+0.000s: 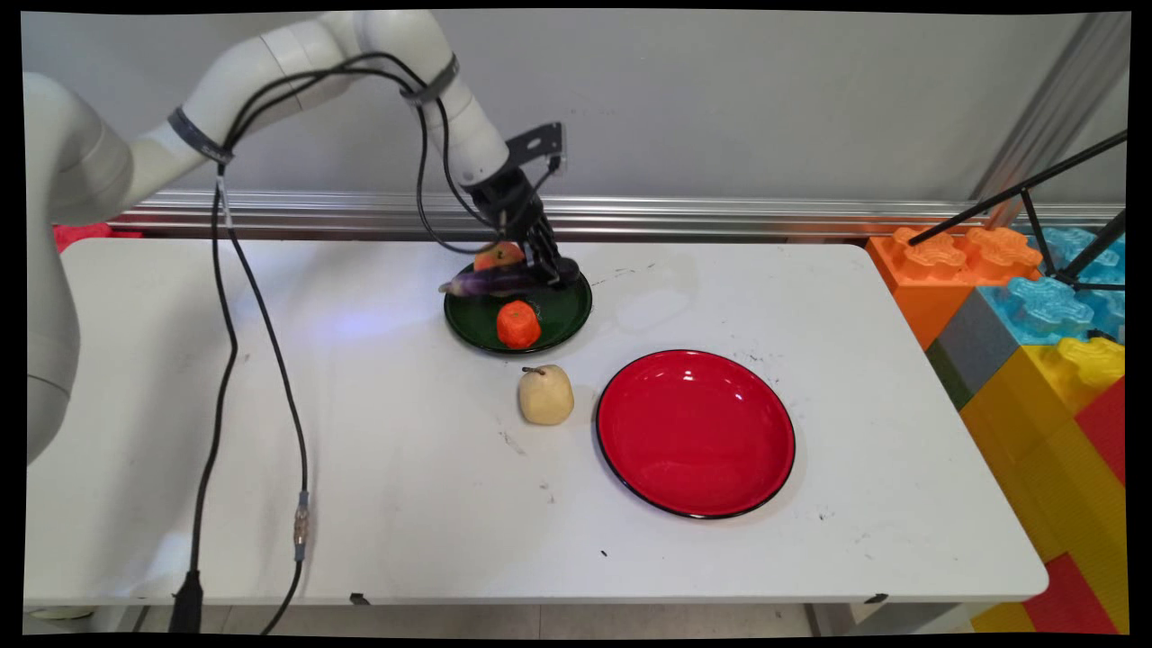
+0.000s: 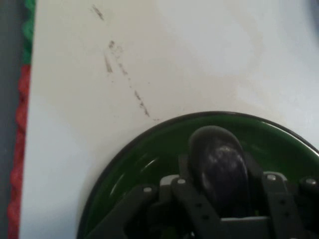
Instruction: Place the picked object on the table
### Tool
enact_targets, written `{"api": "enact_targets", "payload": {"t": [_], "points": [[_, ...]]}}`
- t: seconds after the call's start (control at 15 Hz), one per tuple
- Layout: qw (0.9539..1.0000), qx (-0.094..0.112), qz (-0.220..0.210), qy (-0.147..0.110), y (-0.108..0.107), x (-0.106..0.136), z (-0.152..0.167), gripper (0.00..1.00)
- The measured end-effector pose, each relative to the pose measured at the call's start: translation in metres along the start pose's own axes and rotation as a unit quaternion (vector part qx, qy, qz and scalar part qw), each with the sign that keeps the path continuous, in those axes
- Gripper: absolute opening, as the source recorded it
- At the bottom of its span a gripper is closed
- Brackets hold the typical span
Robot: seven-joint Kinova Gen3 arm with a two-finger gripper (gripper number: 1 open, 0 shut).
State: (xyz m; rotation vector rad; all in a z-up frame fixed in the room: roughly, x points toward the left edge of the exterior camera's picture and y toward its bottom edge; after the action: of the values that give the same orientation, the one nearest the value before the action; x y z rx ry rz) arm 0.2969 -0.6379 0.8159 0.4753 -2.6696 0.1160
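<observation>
A purple eggplant [image 1: 490, 282] is held up over the back of the green plate [image 1: 562, 317], and my gripper [image 1: 551, 270] is shut on its right end. In the hand view the eggplant [image 2: 219, 167] fills the space between the fingers [image 2: 192, 199], with the green plate [image 2: 149, 149] beneath it. An orange-red fruit [image 1: 518, 324] sits on the plate's front part. A peach-coloured fruit [image 1: 498, 256] shows behind the eggplant at the plate's far rim.
A pale pear [image 1: 545, 395] stands on the table in front of the green plate. A red plate [image 1: 695, 432] lies to its right. Large toy blocks [image 1: 1035, 342] stand at the table's right end. Black cables [image 1: 261, 360] hang at the left.
</observation>
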Motion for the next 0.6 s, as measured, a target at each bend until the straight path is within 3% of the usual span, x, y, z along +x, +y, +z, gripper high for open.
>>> {"api": "enact_targets", "payload": {"t": [0.6], "points": [[0.9992,0.035,-0.013,0.013,0.017,0.014,-0.064,0.00]]}}
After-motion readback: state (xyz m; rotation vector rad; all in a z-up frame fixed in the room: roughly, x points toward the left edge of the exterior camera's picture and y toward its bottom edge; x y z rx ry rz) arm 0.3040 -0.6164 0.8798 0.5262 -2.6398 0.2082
